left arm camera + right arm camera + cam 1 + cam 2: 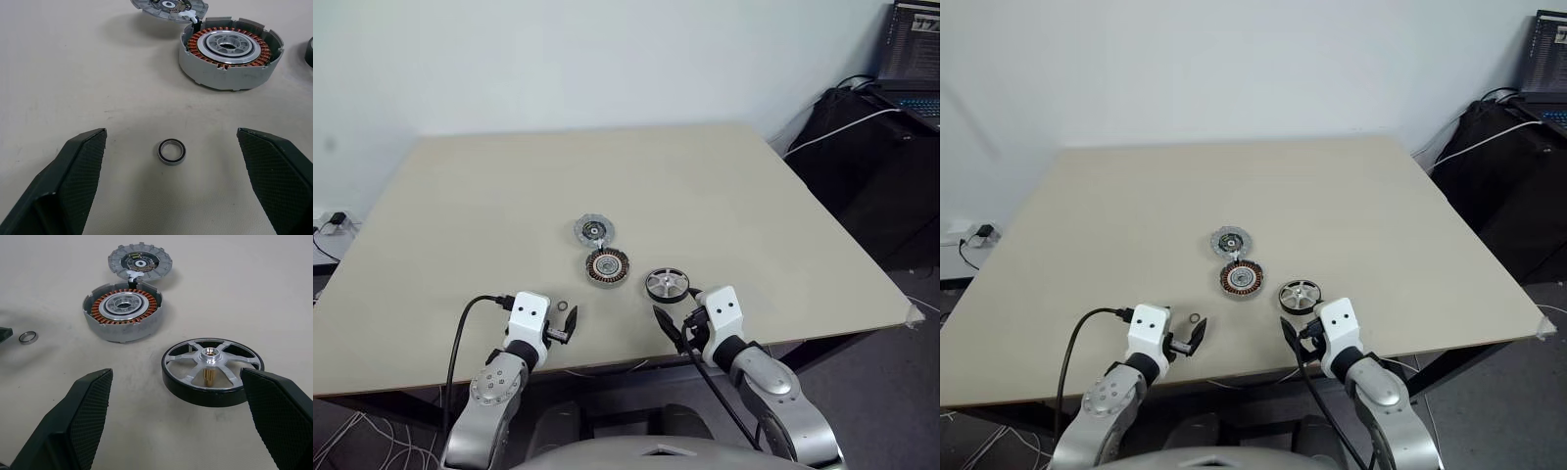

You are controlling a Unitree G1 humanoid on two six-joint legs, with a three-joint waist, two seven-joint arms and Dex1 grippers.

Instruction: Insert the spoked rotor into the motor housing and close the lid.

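The motor housing (pixel 607 266), a grey cup with copper windings around a silver centre, sits mid-table. Its pale-grey lid (pixel 594 231) lies flat just behind it, touching its rim. The spoked rotor (pixel 667 285), silver spokes in a dark rim with a brass hub pin (pixel 210 377), rests to the housing's right. My right gripper (pixel 677 308) stands open close in front of the rotor (pixel 212 369), nothing between its fingers (pixel 83 401). My left gripper (pixel 567 326) is open too, low over the table, in front and left of the housing (pixel 230 54).
A small metal bearing ring (pixel 171 151) lies on the table between my left fingers (pixel 80 161), untouched. The beige table's near edge is just on my side of both grippers. A dark cabinet with a laptop (pixel 913 69) and a white cable (pixel 842 127) stands beyond the table's right side.
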